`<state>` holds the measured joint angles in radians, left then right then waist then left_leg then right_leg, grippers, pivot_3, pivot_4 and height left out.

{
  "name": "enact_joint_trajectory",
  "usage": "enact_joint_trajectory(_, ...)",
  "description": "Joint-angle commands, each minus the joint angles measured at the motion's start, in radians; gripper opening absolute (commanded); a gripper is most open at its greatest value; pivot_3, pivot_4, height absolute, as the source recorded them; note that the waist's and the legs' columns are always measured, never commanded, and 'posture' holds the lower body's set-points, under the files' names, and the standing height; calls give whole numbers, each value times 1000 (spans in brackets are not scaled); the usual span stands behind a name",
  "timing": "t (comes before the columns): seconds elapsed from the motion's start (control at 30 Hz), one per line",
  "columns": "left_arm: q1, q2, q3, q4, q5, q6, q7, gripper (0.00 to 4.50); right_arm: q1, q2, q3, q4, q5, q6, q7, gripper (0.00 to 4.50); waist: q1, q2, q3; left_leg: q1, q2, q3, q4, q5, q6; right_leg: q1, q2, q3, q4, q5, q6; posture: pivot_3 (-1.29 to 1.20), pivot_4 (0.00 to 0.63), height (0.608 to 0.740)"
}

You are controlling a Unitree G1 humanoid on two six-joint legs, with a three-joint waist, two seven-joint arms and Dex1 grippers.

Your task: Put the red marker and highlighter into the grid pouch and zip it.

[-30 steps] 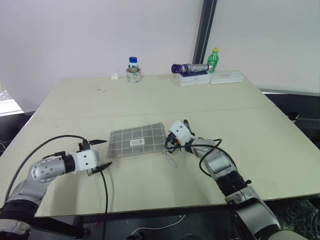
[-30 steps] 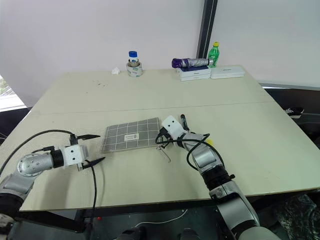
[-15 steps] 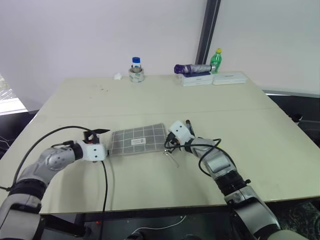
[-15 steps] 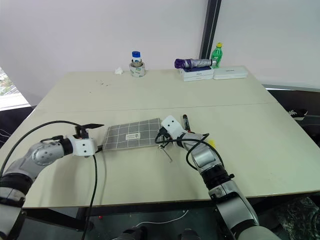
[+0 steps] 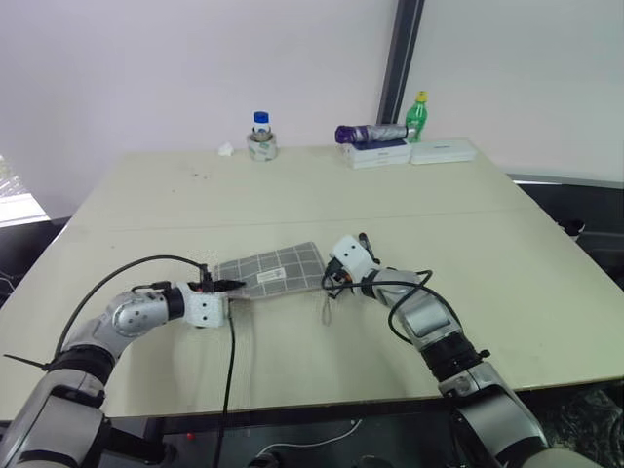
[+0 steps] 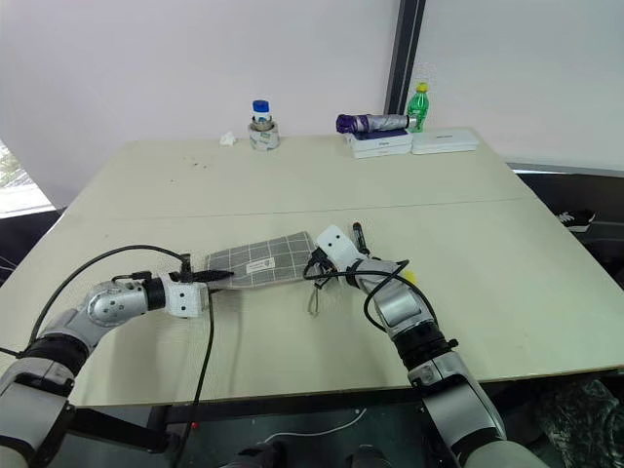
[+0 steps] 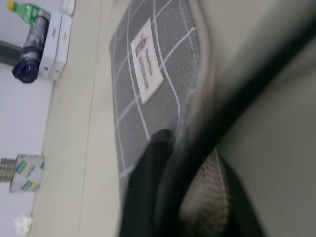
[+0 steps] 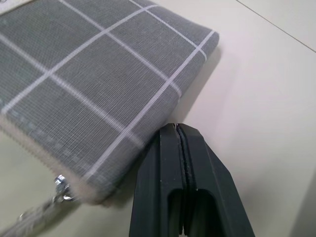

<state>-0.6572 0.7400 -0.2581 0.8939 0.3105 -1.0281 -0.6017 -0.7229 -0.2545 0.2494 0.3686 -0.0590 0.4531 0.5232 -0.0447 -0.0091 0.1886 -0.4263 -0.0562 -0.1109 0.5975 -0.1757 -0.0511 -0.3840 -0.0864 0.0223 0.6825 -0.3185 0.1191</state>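
The left gripper (image 5: 230, 285) is pinched on the nine-o'clock end of the flat grey grid-patterned fabric pouch (image 5: 278, 270); the right gripper (image 8: 178, 129), fingers pressed together on nothing, rests at its three-o'clock end beside the zip pull cord (image 6: 314, 297). To zip well, I judge, keep the left end taut. Mid-table, the pouch's long axis runs nine to three o'clock.

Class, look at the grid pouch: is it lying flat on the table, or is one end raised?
One end is raised: the left gripper has pinched the grid pouch at its left end, while its right end lies on the table.
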Motion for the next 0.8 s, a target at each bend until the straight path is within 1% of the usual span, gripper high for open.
enact_joint_trajectory(0.03, 44, 12, 9, -38, -66, -13, -45, 26, -19, 6, -16, -30, 1, -10, -2, 0, -1, 0, 0, 0, 0, 0, 0, 0, 0, 0, 0, 0, 0, 0, 0, 0, 150, 740)
enact_joint_trajectory(0.13, 76, 8, 27, -82, -135, 15, -78, 26, -17, 6, -14, -32, 1, -11, -2, 0, -2, 0, 0, 0, 0, 1, -1, 0, 0, -1, 0, 1, 0, 0, 0, 0, 150, 740)
enact_joint_trajectory(0.17, 95, 3, 40, -123, -185, 63, -103, 26, -17, 6, -15, -33, 0, -12, -3, 0, -2, 0, 0, 0, 0, 1, -1, 0, 0, -1, 0, 1, 0, 0, 0, 0, 150, 740)
enact_joint_trajectory(0.27, 169, -15, 96, -294, -357, 309, -169, 26, -23, -18, -15, -45, -18, -35, -9, 0, -2, 0, 0, 0, 1, 1, -1, 0, 0, -1, 0, 2, 0, 0, 0, 0, 150, 740)
enact_joint_trajectory(0.37, 246, -22, 157, -487, -465, 539, -164, 26, -33, -63, -37, -77, -20, -33, 5, 0, -1, 0, 0, -1, 1, 1, -1, 0, 0, -2, 0, 2, 0, 0, 0, 0, 150, 740)
enact_joint_trajectory(0.43, 288, -28, 192, -589, -500, 656, -142, 26, -33, -88, -56, -111, 4, -16, 33, 0, 0, 0, 0, -1, 2, 1, 0, 0, 0, -2, 0, 2, 0, 0, 0, 0, 150, 740)
enact_joint_trajectory(0.53, 354, -54, 257, -751, -561, 835, -75, 0, -38, -143, -125, -188, 60, 60, 69, 870, 0, 0, 0, -1, 2, 1, 0, 0, 0, -2, 0, 2, 0, 0, 0, 0, 150, 740)
enact_joint_trajectory(0.63, 398, -80, 292, -880, -573, 965, -20, 0, -22, -185, -163, -266, 97, 115, 101, 2385, 0, 0, 0, -1, 3, 1, -1, 0, 0, -2, 0, 2, 0, 0, 0, 0, 150, 740)
enact_joint_trajectory(0.73, 426, -116, 304, -974, -577, 1053, 23, 0, -3, -181, -201, -341, 159, 176, 120, 3883, 0, 0, 0, -1, 3, 1, -1, 0, 0, -2, 0, 2, 0, 0, 0, 0, 150, 740)
enact_joint_trajectory(0.8, 434, -139, 303, -1017, -576, 1098, 40, 0, 5, -169, -207, -373, 181, 196, 121, 3883, 0, 0, 0, -1, 3, 1, -1, 0, 0, -2, 0, 2, 0, 0, 0, 0, 150, 740)
